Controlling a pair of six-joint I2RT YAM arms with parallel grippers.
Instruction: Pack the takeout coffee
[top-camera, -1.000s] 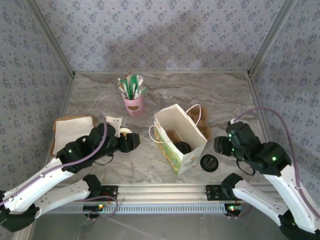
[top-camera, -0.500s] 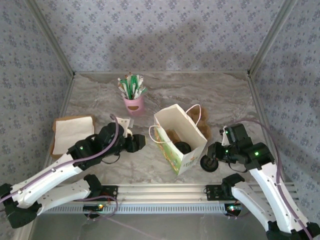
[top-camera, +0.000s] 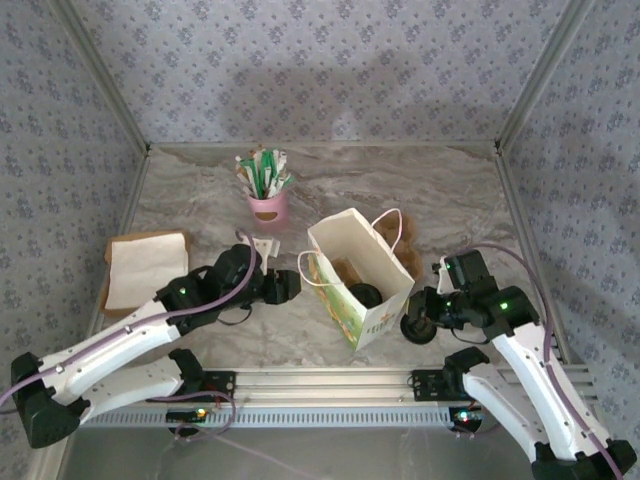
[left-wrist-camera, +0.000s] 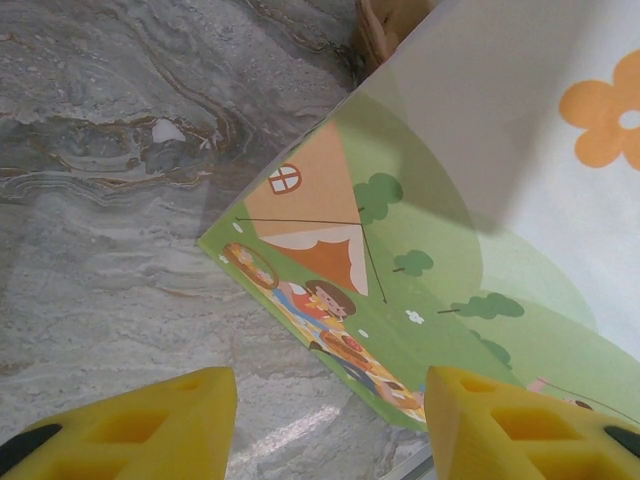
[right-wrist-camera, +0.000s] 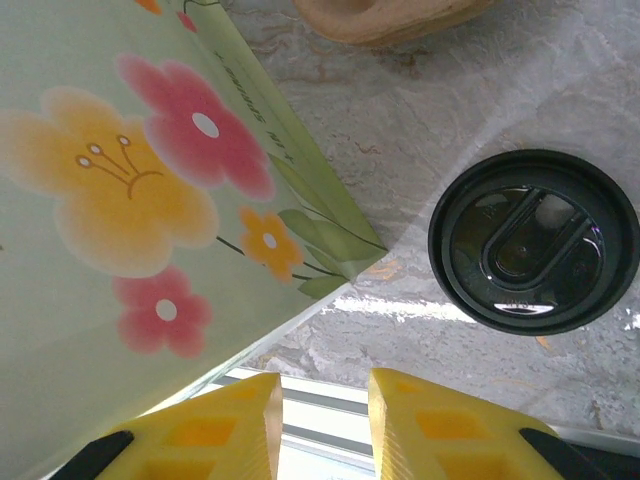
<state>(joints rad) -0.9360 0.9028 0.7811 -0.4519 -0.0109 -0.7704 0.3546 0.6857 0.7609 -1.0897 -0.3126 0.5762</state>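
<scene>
Black-lidded takeout coffee (right-wrist-camera: 530, 240) just beside right fingers (right-wrist-camera: 440, 430), untouched | right narrowly parted | left fingers (left-wrist-camera: 130, 420) spread

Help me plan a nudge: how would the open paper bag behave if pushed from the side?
The paper bag probably buckles before it moves: its walls look thin and its mouth stands open. Tall on the smooth table, it may slide or tip. The dark items inside might steady its base slightly.

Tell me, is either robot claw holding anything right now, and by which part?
Nothing. The left gripper is open, facing the paper bag with an empty gap; the right gripper is nearly shut, the black lid lying apart on the table.
</scene>
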